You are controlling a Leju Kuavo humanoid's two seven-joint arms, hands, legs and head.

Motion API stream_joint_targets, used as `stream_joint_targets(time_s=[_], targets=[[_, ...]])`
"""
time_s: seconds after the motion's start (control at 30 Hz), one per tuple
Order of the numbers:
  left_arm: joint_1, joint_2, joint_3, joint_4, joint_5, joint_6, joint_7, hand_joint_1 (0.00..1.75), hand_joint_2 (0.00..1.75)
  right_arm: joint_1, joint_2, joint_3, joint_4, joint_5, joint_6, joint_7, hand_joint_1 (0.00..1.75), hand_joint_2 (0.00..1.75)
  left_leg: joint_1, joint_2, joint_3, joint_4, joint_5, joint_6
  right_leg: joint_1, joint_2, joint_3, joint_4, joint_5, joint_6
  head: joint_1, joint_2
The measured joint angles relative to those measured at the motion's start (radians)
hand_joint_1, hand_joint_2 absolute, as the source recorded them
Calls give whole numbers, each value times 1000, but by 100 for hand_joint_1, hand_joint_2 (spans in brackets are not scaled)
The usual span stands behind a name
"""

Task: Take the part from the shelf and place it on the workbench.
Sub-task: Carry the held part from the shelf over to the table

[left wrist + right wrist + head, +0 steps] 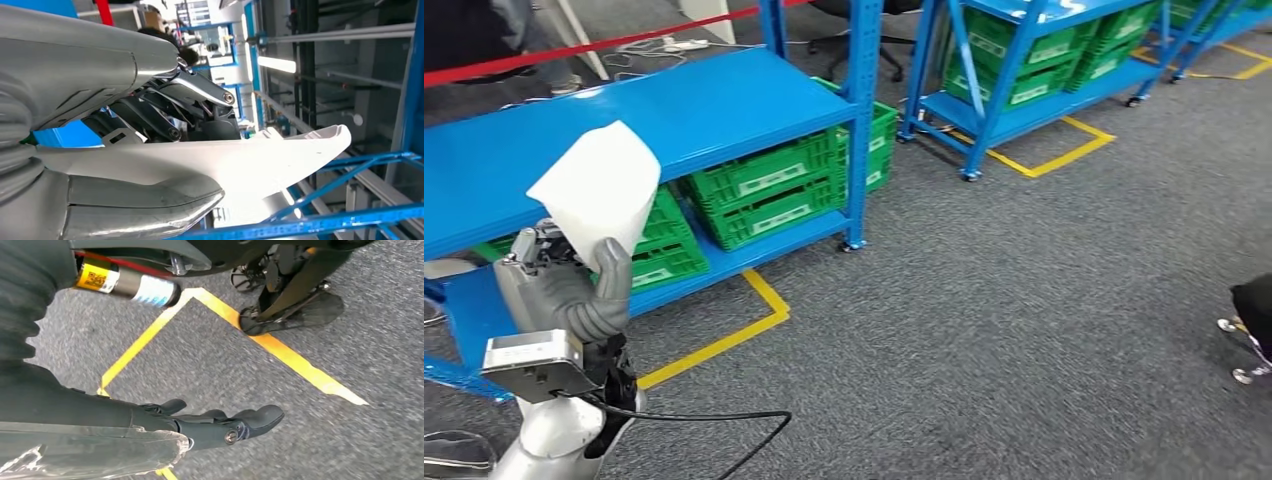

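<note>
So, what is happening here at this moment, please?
The robot's left hand holds a flat white part, raised in front of the blue shelf, which carries green crates on its lower level. The right hand hangs over the grey carpet near yellow floor tape, with its fingers stretched out and nothing in it. No workbench is visible, so the placing is not yet done.
</note>
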Motion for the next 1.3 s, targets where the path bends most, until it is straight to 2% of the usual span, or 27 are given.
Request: stream_joint_targets(time_s=[0.03,0.07,0.13,0.2,0.23,0.3,0.33,0.4,0.47,0.5,0.53,0.57,0.6,0.67,0.73,0.8,0.83,0.9,0.93,0.97,1.03,1.07,1.1,1.13,1.2,1.27,1.3], targets=[[1,1,4,0,0,1,0,175,175,0,0,3,0,-1,-1,2,0,175,-1,13,-1,0,0,0,-1,-4,-6,21,-3,2,0,0],[2,2,7,0,1,1,-1,175,175,0,0,6,0,-2,-2,3,0,175,-2,25,-1,0,0,0,-2,-8,8,5,11,3,0,0],[2,3,10,0,1,2,-2,175,175,0,-1,9,1,-3,-4,4,0,175,-3,46,2,1,-1,-2,0,-31,85,-120,69,-2,0,0],[2,4,14,0,1,3,-2,175,175,-1,-1,15,1,-4,-5,4,0,175,-9,62,3,3,-3,-9,7,-62,153,-233,100,-14,0,0],[2,4,16,0,0,3,-3,175,175,0,-1,18,1,-5,-5,5,0,175,-12,69,3,4,-3,-13,10,-69,164,-255,103,-21,0,0],[2,6,22,0,0,4,-3,175,175,1,-1,23,1,-6,-6,6,0,175,-13,84,2,5,-3,-23,11,-53,162,-258,107,-34,-2,0],[2,6,24,0,0,4,-3,175,175,1,-1,24,2,-6,-7,6,0,175,-11,77,2,9,-8,-29,9,-43,160,-260,111,-40,-2,0],[3,7,28,-1,0,5,-4,175,175,2,-1,27,3,-7,-8,7,0,175,-7,36,-18,61,-50,-39,4,-26,160,-266,119,-53,-5,0],[7,10,31,-1,0,5,-5,175,175,2,-1,31,4,-7,-9,7,0,175,-4,-1,-71,185,-119,-44,3,-6,156,-266,122,-59,-8,0],[10,12,32,-1,0,6,-5,175,175,2,-1,32,4,-8,-9,7,0,175,-3,-6,-97,243,-141,-45,3,5,155,-266,123,-60,-8,0],[12,13,33,-1,0,6,-5,175,175,2,-1,32,5,-8,-9,8,0,175,-3,-8,-111,276,-146,-45,4,17,153,-265,124,-61,-8,0],[14,14,35,-1,0,7,-6,175,175,2,-1,32,6,-8,-9,8,0,175,-2,-10,-108,272,-129,-45,4,30,152,-264,125,-61,-8,0],[15,14,36,-1,0,8,-6,175,175,2,-1,32,6,-9,-8,9,0,175,-1,-14,-88,231,-96,-44,3,42,152,-261,125,-60,-8,0],[16,15,38,-1,-1,9,-6,175,175,2,-1,34,8,-10,-8,9,0,175,4,-48,-29,108,-31,-41,4,67,148,-252,124,-55,-8,0],[17,16,41,-2,-1,9,-8,175,175,1,-1,37,8,-11,-8,9,0,175,6,-79,3,35,-17,-37,4,86,135,-243,126,-45,-7,0],[18,17,44,-2,-1,10,-9,175,175,3,-1,39,9,-11,-8,10,0,175,4,-73,4,23,-21,-28,0,104,121,-243,133,-31,-7,0],[19,17,45,-3,-1,10,-10,175,175,3,-2,39,9,-11,-9,10,0,175,4,-62,4,20,-17,-21,0,97,115,-241,133,-25,-7,0],[19,17,46,-4,-2,10,-11,175,175,4,-3,41,9,-12,-9,10,0,175,6,-38,4,14,-11,-8,1,52,89,-198,105,-16,0,0],[19,17,48,-5,-2,11,-12,175,175,4,-3,42,9,-12,-9,10,0,175,5,-26,4,13,-10,-4,1,23,64,-147,76,-13,3,0],[20,18,49,-6,-2,11,-12,175,175,3,-3,43,9,-13,-9,11,0,175,3,-14,3,13,-11,-1,0,7,33,-81,43,-10,6,0],[23,18,52,-6,-2,11,-13,175,175,4,-4,45,9,-19,-9,13,0,175,0,12,2,14,-11,0,-2,-3,-14,26,5,-7,6,0],[23,17,52,-6,-2,11,-14,175,175,4,-4,47,9,-24,-10,15,0,175,0,25,1,14,-11,0,-2,-5,-13,32,11,-6,6,0],[24,17,53,-6,-1,10,-16,175,175,4,-4,49,10,-29,-11,19,0,175,-1,37,2,14,-12,-1,-2,-9,7,-1,34,-8,6,0],[24,17,54,-7,-1,9,-17,175,175,4,-4,52,10,-36,-12,21,0,175,-2,48,3,14,-13,-2,-1,-22,46,-69,66,-10,6,0],[24,17,55,-7,-1,7,-19,175,175,3,-4,60,10,-50,-13,26,0,175,-6,67,6,15,-16,-8,7,-62,121,-199,104,-18,6,0],[23,17,57,-8,-1,6,-20,175,175,5,-5,70,10,-62,-14,31,0,175,-11,84,6,16,-17,-17,15,-75,144,-244,108,-27,4,0],[22,17,57,-9,-1,5,-20,175,175,7,-5,73,10,-66,-14,33,0,175,-11,93,7,16,-17,-21,15,-63,143,-245,112,-32,4,0]])
